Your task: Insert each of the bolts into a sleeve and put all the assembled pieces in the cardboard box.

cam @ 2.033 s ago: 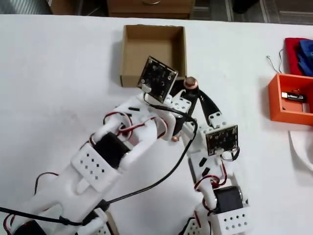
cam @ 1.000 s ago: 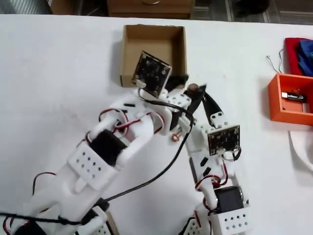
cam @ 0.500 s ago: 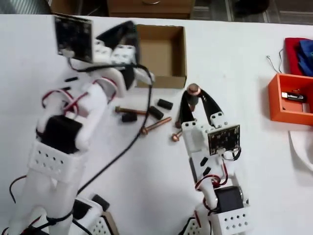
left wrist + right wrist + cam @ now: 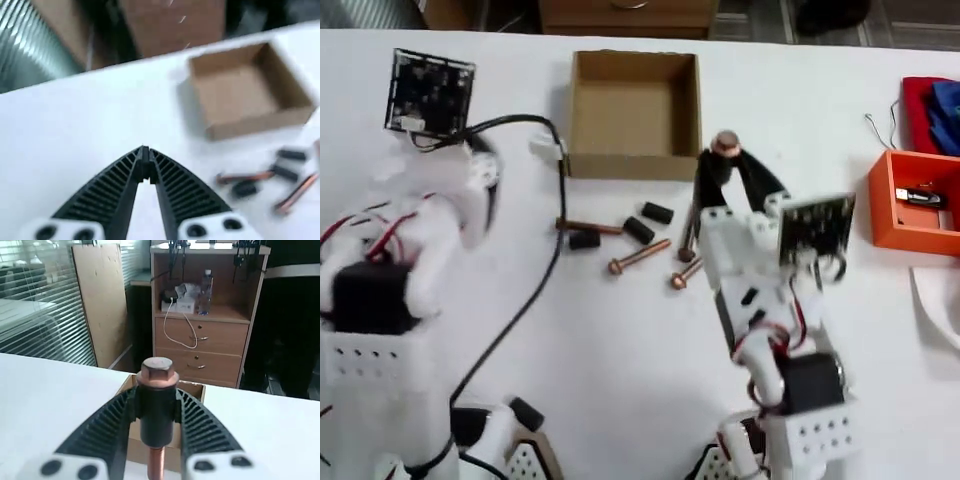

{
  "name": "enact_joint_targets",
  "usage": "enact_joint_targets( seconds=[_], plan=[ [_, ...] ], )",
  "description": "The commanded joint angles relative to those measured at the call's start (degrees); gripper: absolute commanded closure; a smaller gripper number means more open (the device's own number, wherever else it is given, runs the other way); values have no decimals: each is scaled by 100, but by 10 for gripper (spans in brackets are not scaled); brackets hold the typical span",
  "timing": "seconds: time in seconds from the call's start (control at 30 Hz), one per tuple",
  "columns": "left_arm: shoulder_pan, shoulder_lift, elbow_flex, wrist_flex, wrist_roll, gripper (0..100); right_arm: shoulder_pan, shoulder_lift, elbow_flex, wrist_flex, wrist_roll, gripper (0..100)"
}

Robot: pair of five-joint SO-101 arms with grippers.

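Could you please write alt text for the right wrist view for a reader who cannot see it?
The right pincer grips a black sleeve with a copper bolt standing upright through it, head up. Behind it, the open cardboard box sits on the white table, with a wooden cabinet beyond.

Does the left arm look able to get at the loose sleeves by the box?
Probably yes: the loose sleeves lie on bare table with nothing over them, the right gripper holds its bolt off to the side, and the left gripper, shut, is empty.
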Motion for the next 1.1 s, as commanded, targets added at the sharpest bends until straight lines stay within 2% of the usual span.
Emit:
enact_joint_targets(
  seconds=[0.0, 0.23, 0.47, 0.57, 0.77, 1.07],
  plan=[
    [-800, -114, 567, -26, -624, 972, 66, 936, -1020, 163, -53, 977],
    [-1477, -123, 2220, -431, 176, 972, 66, 2774, -2629, 910, -70, 977],
    [-1477, -123, 3248, -1257, 211, 971, 66, 4251, -4202, 1666, -774, 977],
    [-1477, -123, 3582, -1582, 229, 970, 66, 4813, -4835, 2053, -774, 977],
    [-1451, -88, 4215, -2048, 809, 970, 101, 6167, -5908, 2387, -782, 977],
    [-1468, -88, 5015, -2690, 782, 970, 321, 8154, -8026, 3037, -791, 977]
  ],
)
